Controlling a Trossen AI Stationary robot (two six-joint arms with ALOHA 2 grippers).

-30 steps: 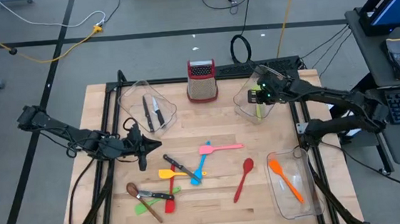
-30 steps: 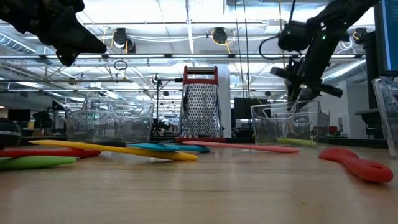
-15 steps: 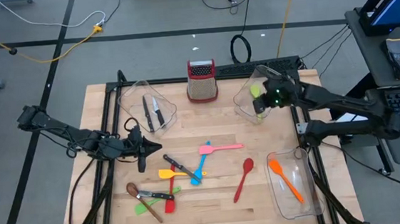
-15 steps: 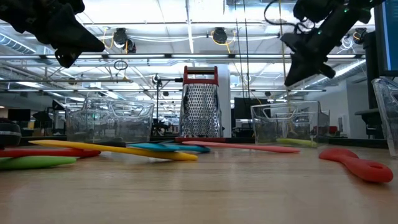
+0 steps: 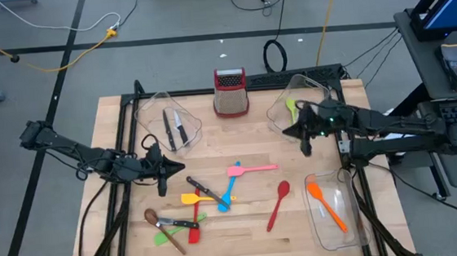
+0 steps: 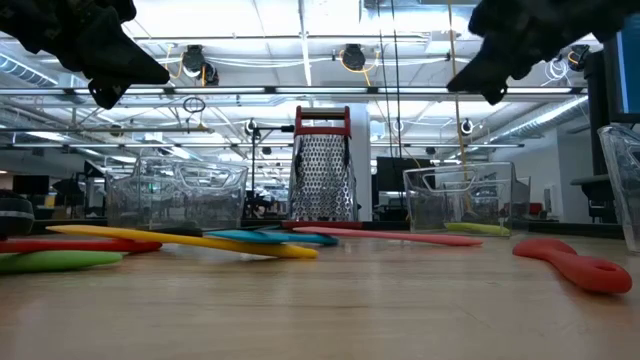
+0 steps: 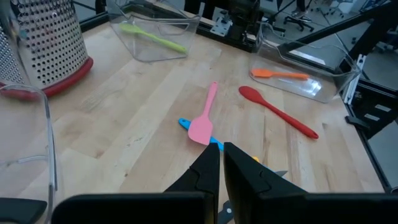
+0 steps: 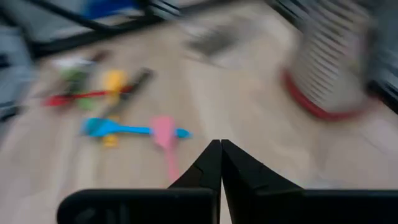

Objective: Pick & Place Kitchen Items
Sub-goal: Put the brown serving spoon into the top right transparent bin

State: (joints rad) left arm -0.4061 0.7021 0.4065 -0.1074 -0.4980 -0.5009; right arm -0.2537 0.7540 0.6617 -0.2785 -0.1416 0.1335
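Observation:
Loose kitchen items lie mid-table: a pink spatula [image 5: 250,169], a blue spatula [image 5: 228,192], a red spoon [image 5: 278,203], a yellow spatula [image 5: 192,199], a black-handled knife [image 5: 203,187], a brown spoon [image 5: 151,217] and a green spatula [image 5: 169,237]. Two knives [image 5: 173,128] lie in the far left bin. A green utensil [image 5: 292,107] lies in the far right bin, an orange spatula [image 5: 326,206] in the near right bin. My left gripper [image 5: 164,180] hangs shut and empty left of the pile. My right gripper [image 5: 305,146] hangs shut and empty above the table, just near-side of the far right bin.
A metal box grater with a red top [image 5: 231,93] stands at the far edge between the two far bins. Bare wood lies between the pile and the right bins, and along the near edge at the centre.
My right gripper has risen out of the far right bin and swung toward the table's near edge, rolling about its wrist as it went. The green utensil has stayed in that bin. My left gripper has kept still.

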